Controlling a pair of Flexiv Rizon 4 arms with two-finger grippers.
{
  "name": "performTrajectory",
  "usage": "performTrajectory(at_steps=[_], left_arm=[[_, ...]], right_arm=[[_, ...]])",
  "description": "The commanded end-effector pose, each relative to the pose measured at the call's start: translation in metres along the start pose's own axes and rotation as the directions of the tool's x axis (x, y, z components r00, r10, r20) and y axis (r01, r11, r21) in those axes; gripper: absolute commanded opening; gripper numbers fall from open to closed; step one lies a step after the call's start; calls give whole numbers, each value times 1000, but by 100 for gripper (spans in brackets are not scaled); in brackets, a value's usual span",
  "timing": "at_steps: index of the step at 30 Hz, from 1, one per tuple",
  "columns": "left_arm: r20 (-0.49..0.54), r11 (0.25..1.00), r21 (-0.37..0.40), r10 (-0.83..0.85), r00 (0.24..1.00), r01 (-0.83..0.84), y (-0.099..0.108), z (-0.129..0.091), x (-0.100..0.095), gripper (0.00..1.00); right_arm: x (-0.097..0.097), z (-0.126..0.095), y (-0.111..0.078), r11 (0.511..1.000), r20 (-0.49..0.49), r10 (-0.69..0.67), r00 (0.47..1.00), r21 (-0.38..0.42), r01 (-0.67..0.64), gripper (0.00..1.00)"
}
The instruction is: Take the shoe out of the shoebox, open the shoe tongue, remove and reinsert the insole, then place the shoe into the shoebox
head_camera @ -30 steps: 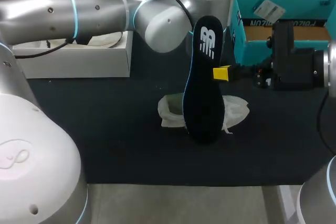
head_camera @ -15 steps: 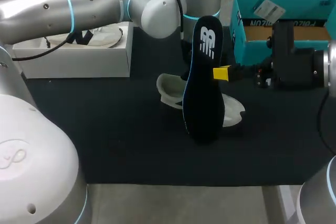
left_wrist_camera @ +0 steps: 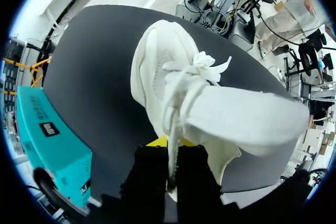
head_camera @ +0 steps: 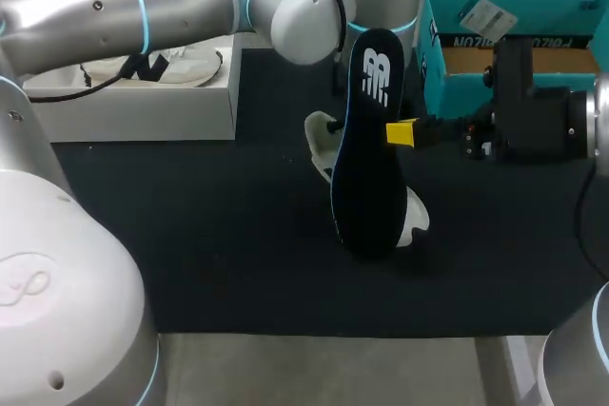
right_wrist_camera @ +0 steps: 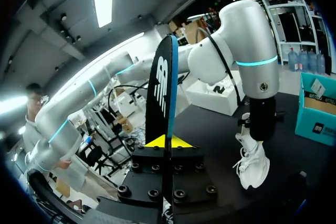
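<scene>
black mat [head_camera: 209, 235] | left gripper [left_wrist_camera: 169, 148] is clamping the white sneaker [left_wrist_camera: 163, 72] | right gripper [right_wrist_camera: 168, 142] is pinching the insole [head_camera: 369, 168] upright | probably the reinsert step, next needs insole toe aimed into sneaker's mouth

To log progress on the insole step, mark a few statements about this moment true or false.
1. The dark insole stands upright in the right gripper. True.
2. The white shoe lies inside the teal shoebox. False: it is outside the box, over the black mat.
3. The left gripper has its fingers shut on the white shoe. True.
4. The insole sits inside the shoe. False: it is out of the shoe, held in front of it in the head view.
5. The right gripper is open and holds nothing. False: it is shut on the insole.
</scene>
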State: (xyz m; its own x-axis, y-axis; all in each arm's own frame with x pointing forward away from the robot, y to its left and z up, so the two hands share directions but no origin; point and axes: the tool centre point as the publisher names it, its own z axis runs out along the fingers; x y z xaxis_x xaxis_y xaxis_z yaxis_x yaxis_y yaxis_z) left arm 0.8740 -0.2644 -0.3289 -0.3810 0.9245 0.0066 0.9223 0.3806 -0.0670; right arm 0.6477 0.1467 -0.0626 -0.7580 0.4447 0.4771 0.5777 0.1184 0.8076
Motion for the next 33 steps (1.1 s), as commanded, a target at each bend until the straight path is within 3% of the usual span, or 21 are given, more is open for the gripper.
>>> performTrajectory(at_steps=[1,12,33], left_arm=[[62,812,-109,582,811,-574,2,-4,7,0],[51,853,-118,517,854,-509,29,-3,10,0],[-78,869,-149,465,882,-472,24,-1,0,0]], right_arm=[[1,1,-2,1000,3,1,1000,-3,-1,0],[1,1,-2,1000,3,1,1000,-3,-1,0],[1,1,-2,1000,3,1,1000,-3,-1,0]])
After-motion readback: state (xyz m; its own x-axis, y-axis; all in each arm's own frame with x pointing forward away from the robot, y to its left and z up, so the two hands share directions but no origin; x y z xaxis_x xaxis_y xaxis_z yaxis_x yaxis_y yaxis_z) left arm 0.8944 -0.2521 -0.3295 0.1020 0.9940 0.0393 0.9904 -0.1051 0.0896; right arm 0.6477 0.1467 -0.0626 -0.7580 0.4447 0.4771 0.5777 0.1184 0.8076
